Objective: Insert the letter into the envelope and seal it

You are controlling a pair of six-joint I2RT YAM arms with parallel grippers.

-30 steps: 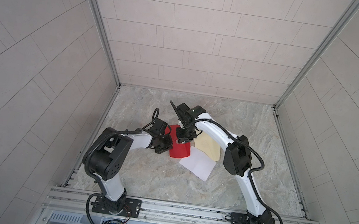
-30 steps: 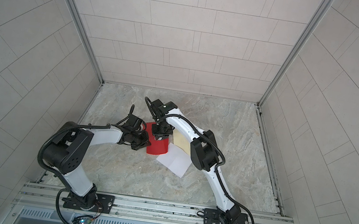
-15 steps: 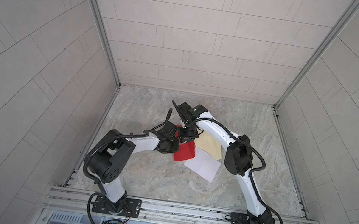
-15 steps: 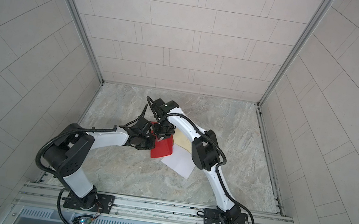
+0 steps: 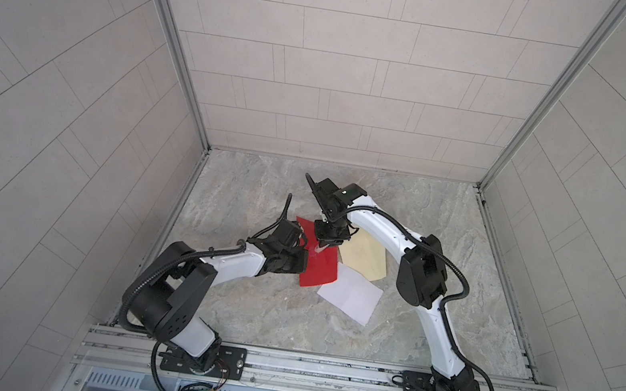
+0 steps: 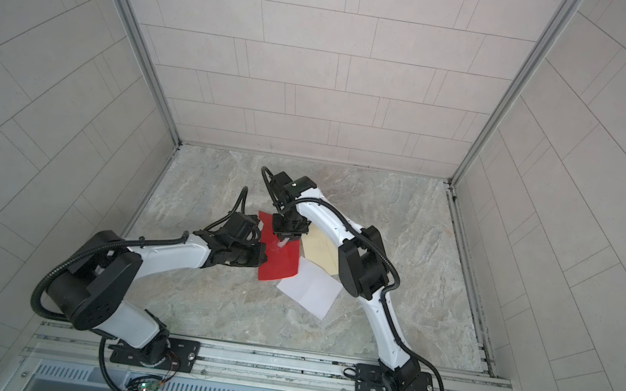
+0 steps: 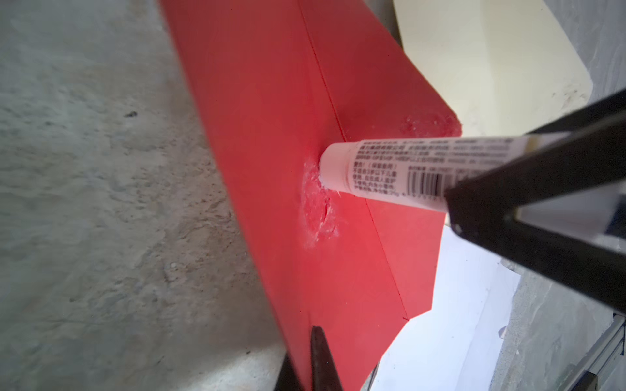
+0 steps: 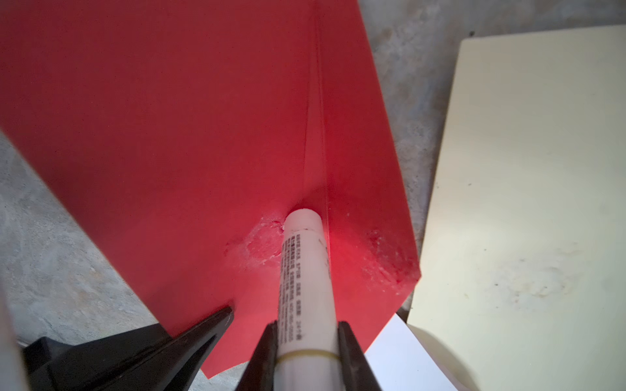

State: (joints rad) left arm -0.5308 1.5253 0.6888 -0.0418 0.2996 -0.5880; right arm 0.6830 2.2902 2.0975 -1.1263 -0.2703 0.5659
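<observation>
A red envelope point(image 5: 320, 269) point(image 6: 279, 262) rests partly raised off the marble floor in both top views. My left gripper point(image 5: 295, 262) point(image 7: 305, 365) is shut on its near edge, one finger above the paper and one below. My right gripper point(image 5: 327, 243) point(image 8: 306, 338) is shut on a white glue stick point(image 8: 305, 264) point(image 7: 389, 169). The stick's tip presses on the red envelope point(image 8: 169, 118) beside its fold line. White glue smears point(image 7: 316, 210) mark the paper around the tip. I cannot see whether a letter is inside.
A white sheet of paper point(image 5: 348, 298) lies flat on the floor, partly under the red envelope's corner. A cream envelope point(image 5: 363, 256) lies just behind it, under the right arm. Tiled walls close in the left, right and back.
My left gripper has moved right and toward the front, dragging the red envelope with it. My right gripper has kept the glue stick over the envelope, almost still.
</observation>
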